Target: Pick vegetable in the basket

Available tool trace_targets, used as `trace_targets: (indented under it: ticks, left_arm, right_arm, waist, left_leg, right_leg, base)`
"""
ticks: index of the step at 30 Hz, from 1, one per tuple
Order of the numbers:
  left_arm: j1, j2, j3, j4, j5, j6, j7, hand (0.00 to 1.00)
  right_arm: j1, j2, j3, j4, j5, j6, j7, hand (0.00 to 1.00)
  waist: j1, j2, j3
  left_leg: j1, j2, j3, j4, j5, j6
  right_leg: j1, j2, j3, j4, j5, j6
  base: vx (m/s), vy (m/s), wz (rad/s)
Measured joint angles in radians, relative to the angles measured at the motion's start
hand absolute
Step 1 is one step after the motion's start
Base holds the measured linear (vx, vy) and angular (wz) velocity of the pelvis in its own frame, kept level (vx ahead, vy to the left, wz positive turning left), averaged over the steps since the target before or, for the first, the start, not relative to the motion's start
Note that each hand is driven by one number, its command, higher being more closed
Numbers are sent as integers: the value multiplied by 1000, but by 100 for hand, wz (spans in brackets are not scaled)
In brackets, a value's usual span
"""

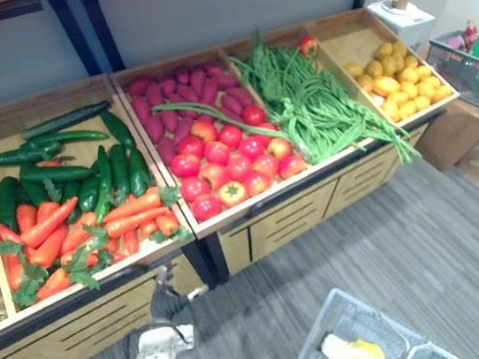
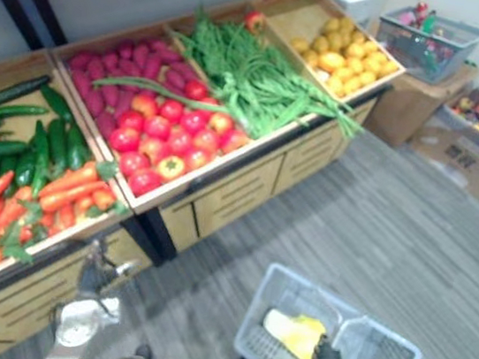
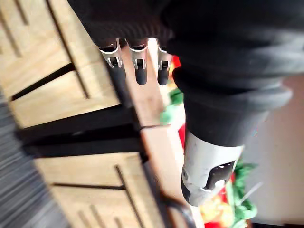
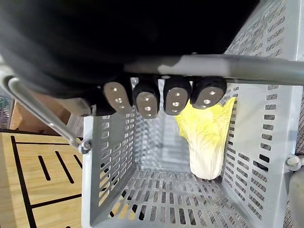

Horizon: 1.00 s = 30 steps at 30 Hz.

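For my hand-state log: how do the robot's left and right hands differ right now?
The right hand is curled round the handle of the grey basket; the left hand holds nothing, fingers straight. The right hand is above a cabbage in the basket; the left hand hangs beside the front of the wooden stand. Both have silver, dark-tipped fingers.
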<state>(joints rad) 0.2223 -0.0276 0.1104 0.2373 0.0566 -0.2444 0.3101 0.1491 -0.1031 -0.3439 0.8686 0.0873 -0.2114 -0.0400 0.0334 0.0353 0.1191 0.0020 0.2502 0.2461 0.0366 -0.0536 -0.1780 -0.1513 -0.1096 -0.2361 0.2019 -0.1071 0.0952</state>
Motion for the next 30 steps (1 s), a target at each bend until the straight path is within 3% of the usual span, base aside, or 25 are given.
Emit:
trace_targets:
  ticks: [3, 7, 11, 17, 22, 27, 30]
  left_arm:
    - [-9, 14, 58, -127, 51, -30, 84, 0]
    - [-50, 33, 154, -217, 129, -28, 190, 0]
    - [-89, 86, 238, -265, 211, 18, 232, 0]
    - [-230, 255, 270, -175, 306, 111, 230, 0]
    - [-406, 357, 224, -56, 389, 206, 184, 0]
    - [-544, 419, 126, -13, 475, 255, 110, 0]
    - [-650, 432, 56, 45, 514, 256, 83, 0]
  right_arm:
    - [14, 6, 8, 1, 1, -12, 0, 100]
    - [31, 6, 9, 5, 1, -12, 0, 100]
    - [32, 6, 7, 10, 0, -12, 1, 100]
    - [19, -3, 8, 10, -7, -10, 9, 100]
    - [-26, -9, 10, 6, -10, 2, 28, 100]
    - [-72, -11, 17, 0, -11, 7, 29, 100]
    - [-99, -17, 40, -1, -12, 12, 31, 100]
  waist:
    - [-2, -14, -14]
    - [-3, -23, -30]
    - [-5, -29, -49]
    - [-5, -38, -53]
    - [-5, -74, -25]
    - [-1, -87, 23]
    - [7, -88, 50]
  left_leg:
    - [0, -1, 28, 0, -1, 1]
    - [2, -11, 53, 0, -1, 1]
    - [3, -17, 81, 0, -1, 2]
    - [-39, -29, 99, 2, -5, 13]
    - [-135, -62, 63, 23, 10, 36]
    - [-201, -91, 5, 39, 22, 54]
    - [-244, -108, -40, 51, 30, 64]
  right_leg:
    - [2, 3, 17, -31, 24, 0]
    - [16, 7, 32, -74, 59, 2]
    - [16, 10, 63, -112, 88, 3]
    - [-22, 6, 83, -153, 135, 6]
    - [-72, -27, 70, -186, 182, 15]
    - [-93, -56, 24, -183, 191, 24]
    - [-106, -73, -6, -179, 192, 26]
  base:
    - [11, 25, -18]
    - [33, 40, -13]
    - [6, 26, -18]
    - [-56, 9, -10]
    - [-71, 27, 17]
    - [-44, 38, 37]
    - [-24, 44, 39]
